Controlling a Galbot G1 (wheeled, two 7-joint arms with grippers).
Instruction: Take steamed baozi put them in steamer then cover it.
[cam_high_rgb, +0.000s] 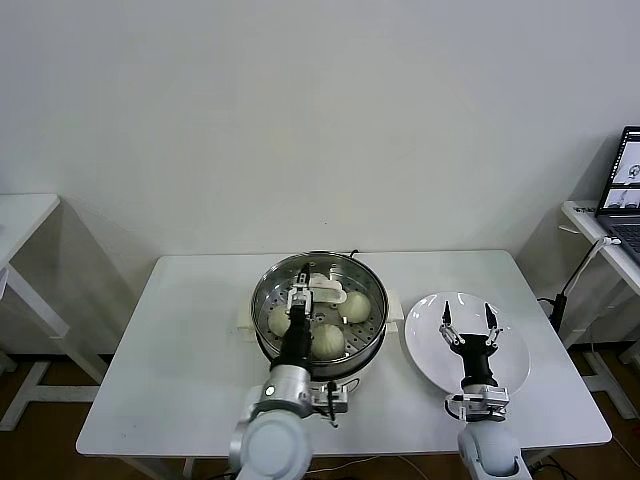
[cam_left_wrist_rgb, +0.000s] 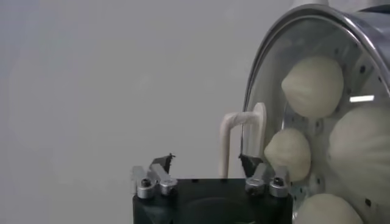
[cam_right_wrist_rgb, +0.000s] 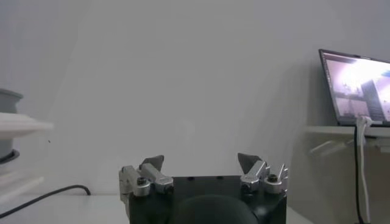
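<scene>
Four steamed baozi (cam_high_rgb: 327, 340) sit in the steamer (cam_high_rgb: 262, 300) under its glass lid (cam_high_rgb: 272, 285), whose white handle (cam_high_rgb: 328, 291) runs crosswise just ahead of my left gripper (cam_high_rgb: 301, 287), jaws spread. My right gripper (cam_high_rgb: 467, 318) hangs spread-jawed above the plate (cam_high_rgb: 425, 352).

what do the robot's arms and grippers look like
Both arms match: a pale grey rounded segment at the base, silver wrist hardware with thin cables, then a black forearm. The left gripper and right gripper each have a black body, silver bolted finger mounts and dark pointed fingertips. A small lit indicator shows on the left arm's grey segment. No lettering can be made out.
</scene>
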